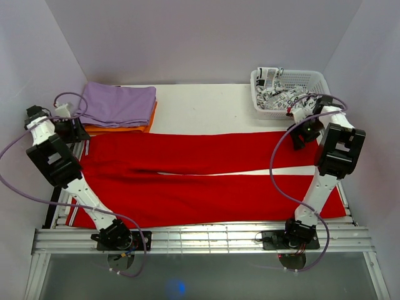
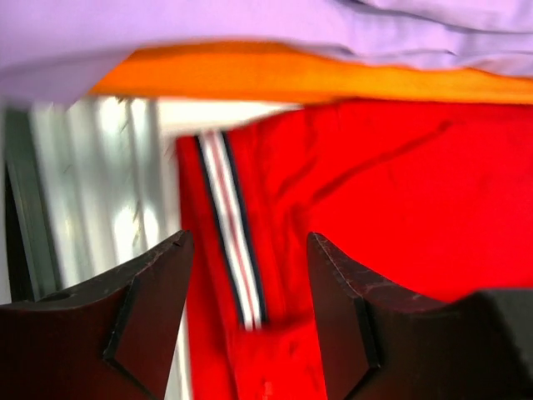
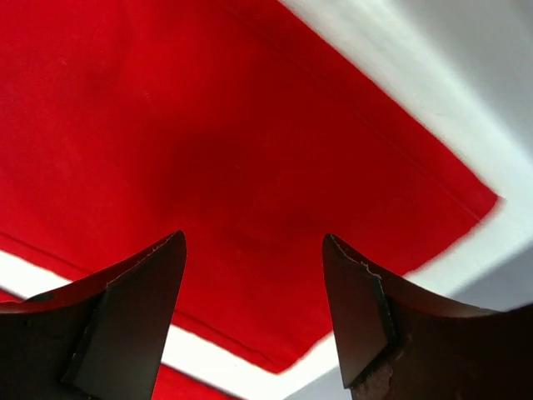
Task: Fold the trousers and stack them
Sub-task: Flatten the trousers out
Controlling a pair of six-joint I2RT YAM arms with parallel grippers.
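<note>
Both spread and empty, the left gripper [image 2: 247,242] and right gripper [image 3: 252,239] are hovering over opposite ends of the red trousers [image 1: 206,187], probably readying a fold

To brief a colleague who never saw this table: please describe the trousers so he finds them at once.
On the table, the trousers lie spread across the near half, legs pointing right. They alone are bright red and unfolded; the lilac cloth and orange cloth, far left, are folded.
</note>
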